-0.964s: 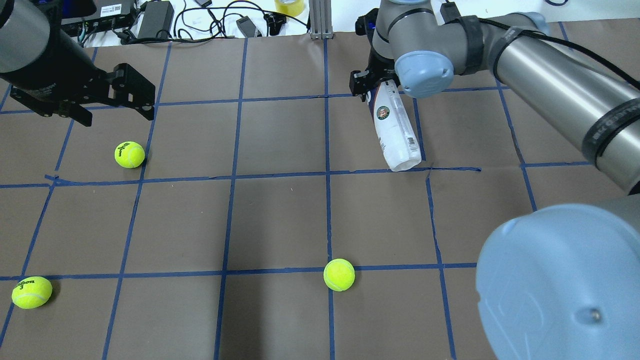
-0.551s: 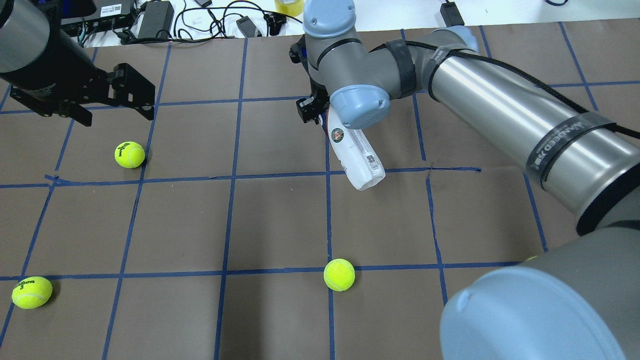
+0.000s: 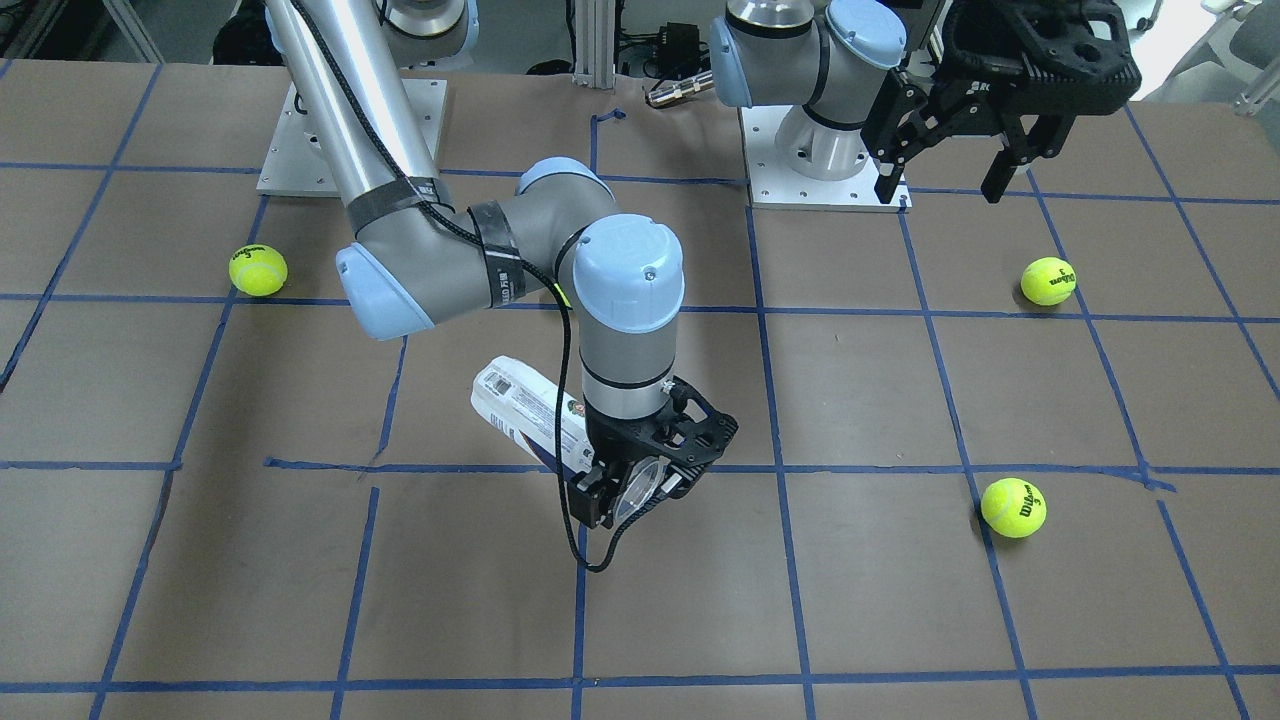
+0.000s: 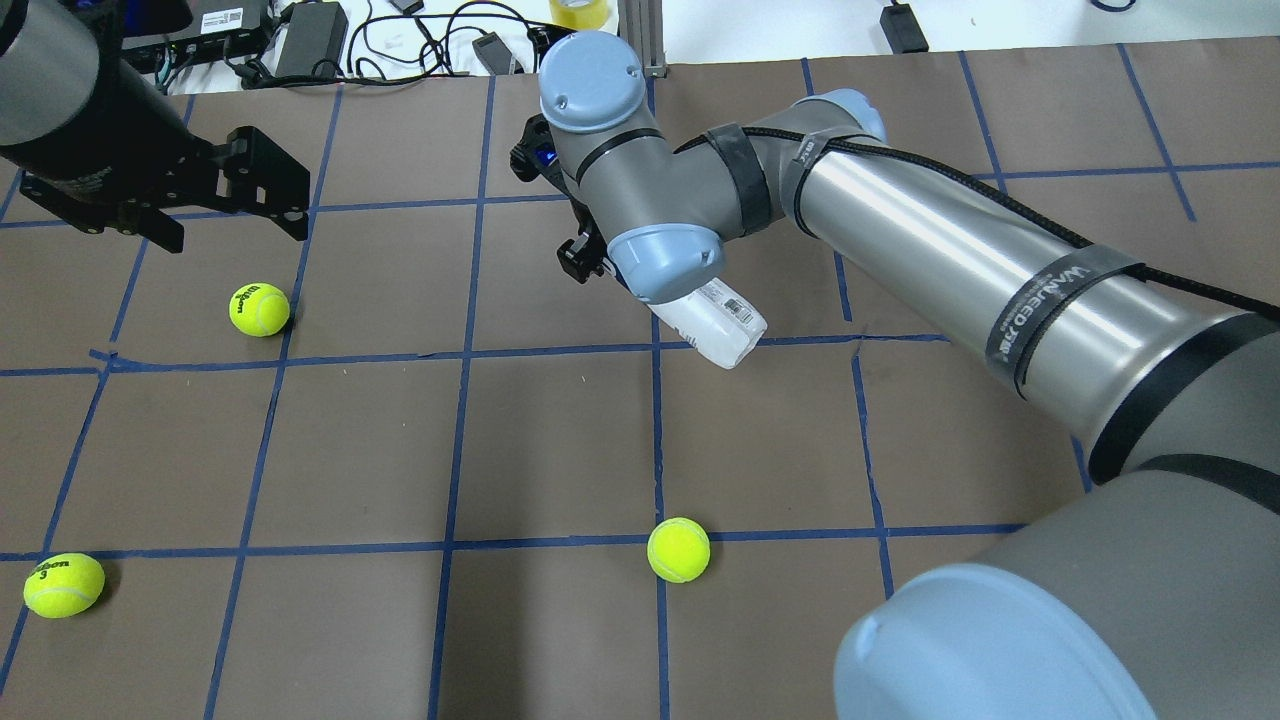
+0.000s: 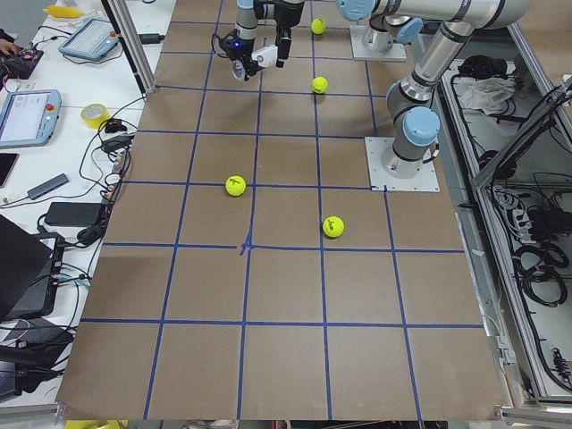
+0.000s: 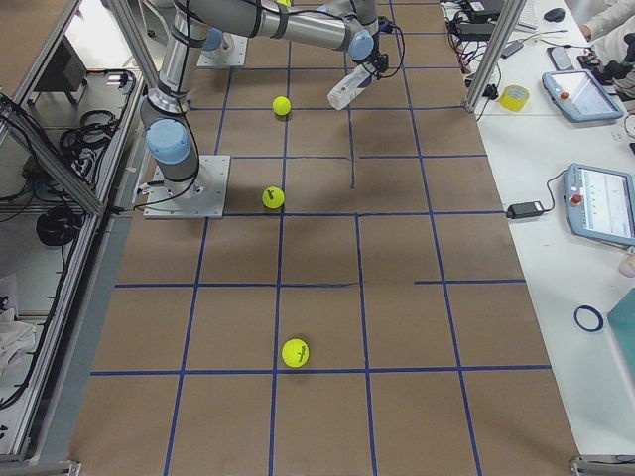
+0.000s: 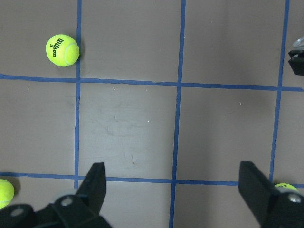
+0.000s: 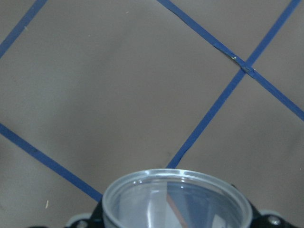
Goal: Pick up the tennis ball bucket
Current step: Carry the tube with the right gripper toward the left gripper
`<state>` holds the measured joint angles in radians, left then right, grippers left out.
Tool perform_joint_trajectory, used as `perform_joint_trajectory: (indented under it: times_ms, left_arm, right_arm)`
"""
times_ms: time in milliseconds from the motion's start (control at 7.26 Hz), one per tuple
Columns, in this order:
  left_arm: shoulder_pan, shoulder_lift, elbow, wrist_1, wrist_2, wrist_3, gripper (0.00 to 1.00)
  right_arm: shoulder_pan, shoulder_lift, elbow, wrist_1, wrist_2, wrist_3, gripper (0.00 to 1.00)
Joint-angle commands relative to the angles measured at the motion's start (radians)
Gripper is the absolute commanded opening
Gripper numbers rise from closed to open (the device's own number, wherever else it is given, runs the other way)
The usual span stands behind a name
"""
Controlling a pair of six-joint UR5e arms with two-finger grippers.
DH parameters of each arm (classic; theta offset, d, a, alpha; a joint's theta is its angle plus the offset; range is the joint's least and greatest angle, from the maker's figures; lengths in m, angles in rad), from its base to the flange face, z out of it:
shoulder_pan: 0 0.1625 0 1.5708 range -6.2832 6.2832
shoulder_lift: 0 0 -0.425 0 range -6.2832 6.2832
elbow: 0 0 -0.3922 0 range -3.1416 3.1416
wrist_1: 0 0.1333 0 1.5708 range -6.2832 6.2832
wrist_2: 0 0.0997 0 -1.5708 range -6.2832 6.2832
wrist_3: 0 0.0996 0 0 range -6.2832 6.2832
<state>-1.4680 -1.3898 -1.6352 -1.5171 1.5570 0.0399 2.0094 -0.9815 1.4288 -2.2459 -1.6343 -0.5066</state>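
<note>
Desk [image 4: 300,450]: brown paper with a blue tape grid.

Right arm [image 4: 930,260]: reaches in from 4 o'clock in the overhead view, wrist just off centre toward 11. Right tool [image 3: 630,495] points down, fingers clamped across the tennis ball bucket [image 3: 520,410] right at its clear open end. The wrist camera looks straight down into the open mouth.

Left tool [image 7: 172,173]: parked at 10 o'clock overhead, fingers wide apart, nothing between them.

Bucket location: overhead, about mid-desk. It is tilted, and the labelled closed end sticks out from under the wrist toward 4 o'clock. It looks clear of the desk, so I judge the lift basically done.

Handling, my read: empty thin clear plastic, so light but slick and easy to crush. The rim is probably the stiffest ring to squeeze. The catch is that the whole body cantilevers from that grip, so it could swivel or slip on a fast move. A mid-body hold would balance better but dents more easily. Moderate force, slow moves.

Tennis balls overhead: 9 o'clock [image 4: 259,309], 8 o'clock [image 4: 64,585], 6 o'clock [image 4: 678,549]. None touch the bucket.
</note>
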Motion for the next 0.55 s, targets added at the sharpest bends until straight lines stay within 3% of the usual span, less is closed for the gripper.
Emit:
perform_joint_trajectory:
  times_ms: [0, 275, 413]
  left_arm:
    - [0.000, 0.000, 0.000, -0.002, 0.000, 0.000, 1.00]
    - [0.000, 0.000, 0.000, -0.002, 0.000, 0.000, 1.00]
    - [0.000, 0.000, 0.000, 0.000, 0.000, 0.000, 1.00]
  right_arm:
    - [0.079, 0.056, 0.004, -0.081, -0.001, -0.150, 0.52]
    - [0.103, 0.102, 0.002, -0.173, 0.008, -0.231, 0.52]
    - [0.106, 0.113, 0.004, -0.173, 0.014, -0.344, 0.45]
